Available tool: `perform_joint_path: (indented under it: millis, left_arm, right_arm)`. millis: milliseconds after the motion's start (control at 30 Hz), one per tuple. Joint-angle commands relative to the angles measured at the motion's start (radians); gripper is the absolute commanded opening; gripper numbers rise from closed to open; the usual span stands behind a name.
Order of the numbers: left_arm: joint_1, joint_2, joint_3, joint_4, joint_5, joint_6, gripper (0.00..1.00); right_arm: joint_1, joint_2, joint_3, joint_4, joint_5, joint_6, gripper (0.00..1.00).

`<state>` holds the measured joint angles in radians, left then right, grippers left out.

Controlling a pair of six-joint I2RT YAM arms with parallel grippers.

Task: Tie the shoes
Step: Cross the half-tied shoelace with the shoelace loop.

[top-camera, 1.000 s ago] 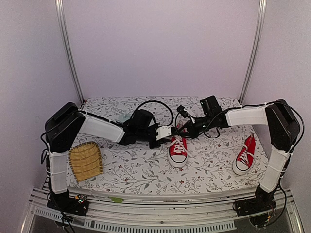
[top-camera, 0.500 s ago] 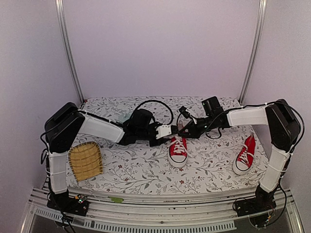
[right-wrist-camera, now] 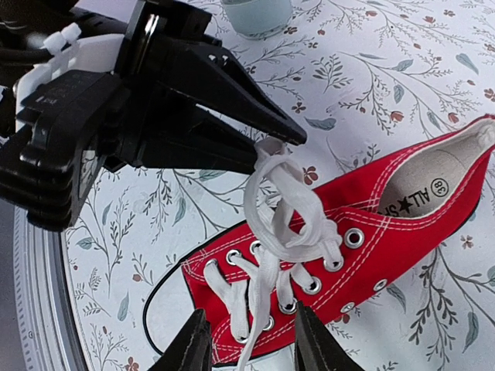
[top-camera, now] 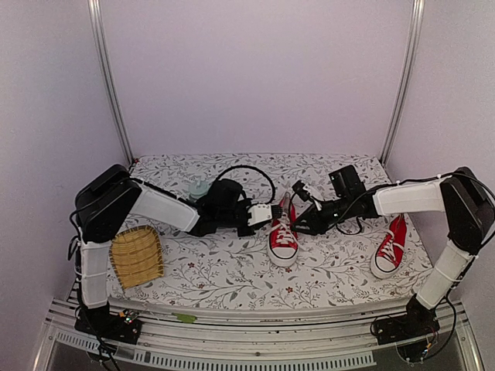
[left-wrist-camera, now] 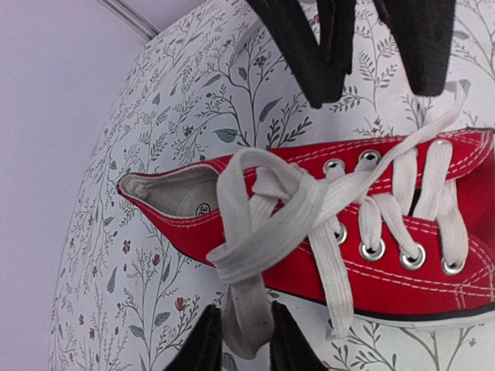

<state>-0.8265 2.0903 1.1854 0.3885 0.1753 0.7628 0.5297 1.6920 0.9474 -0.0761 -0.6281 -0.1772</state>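
- Your left gripper (left-wrist-camera: 244,325) pinches a lace loop (left-wrist-camera: 263,224) on the centre shoe (top-camera: 283,238); tug too hard and the loose knot pulls apart.
- Your right gripper (right-wrist-camera: 251,321) hangs spread above that shoe's eyelets (right-wrist-camera: 313,284), holding nothing; closing carelessly grabs the wrong strand.
- The other shoe (top-camera: 389,246) lies well apart, rightward.

Two red sneakers (top-camera: 283,236) on the worktop (top-camera: 232,272) (the second sneaker (top-camera: 389,246) near its right edge). One woven bamboo tray (top-camera: 136,257), one pale cup (top-camera: 199,188), two robot arms (top-camera: 166,207).
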Motion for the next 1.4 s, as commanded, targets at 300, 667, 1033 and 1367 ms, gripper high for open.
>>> perform_joint_path:
  millis: [300, 667, 1033, 1367]
  left_arm:
    - [-0.025, 0.001, -0.008, 0.037, -0.012, -0.002, 0.0]
    - [-0.028, -0.026, 0.025, -0.039, -0.013, -0.098, 0.0]
    - [-0.036, -0.038, 0.024, -0.06, -0.023, -0.125, 0.0]
    - [-0.037, -0.036, 0.032, -0.058, -0.024, -0.122, 0.0]
  right_arm:
    - [0.069, 0.104, 0.035, 0.053, 0.135, 0.008, 0.37]
    - [0.069, 0.023, 0.044, -0.025, 0.108, -0.004, 0.01]
    - [0.07, -0.049, 0.067, -0.132, -0.043, -0.066, 0.01]
    - [0.058, -0.053, 0.068, -0.188, -0.054, -0.089, 0.01]
